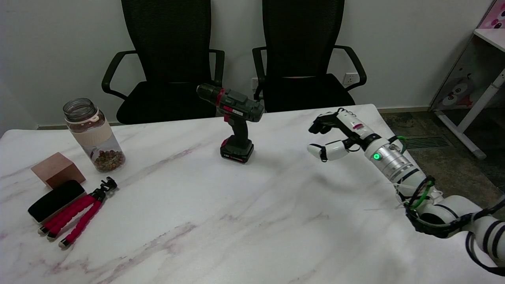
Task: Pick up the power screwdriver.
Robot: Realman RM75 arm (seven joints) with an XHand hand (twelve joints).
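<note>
Head view: I'm hovering my empty, spread-fingered right hand (pixel 335 136) well right of the dark grey-and-red power screwdriver (pixel 234 122) standing upright mid-table on its battery base, risking toppling the top-heavy tool if fingers are clipping it sideways.

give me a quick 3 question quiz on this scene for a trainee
1. True or false: the right hand already holds the screwdriver.
2. How does the screwdriver rest: A) upright on its battery base, B) flat on its side, C) leaning on the jar?
3. Which thing lies nearest the tripod with red legs?

Key:
1. False. The hand is open in the air, right of the screwdriver, apart from it.
2. A.
3. The black eraser, by the wooden block.
</note>
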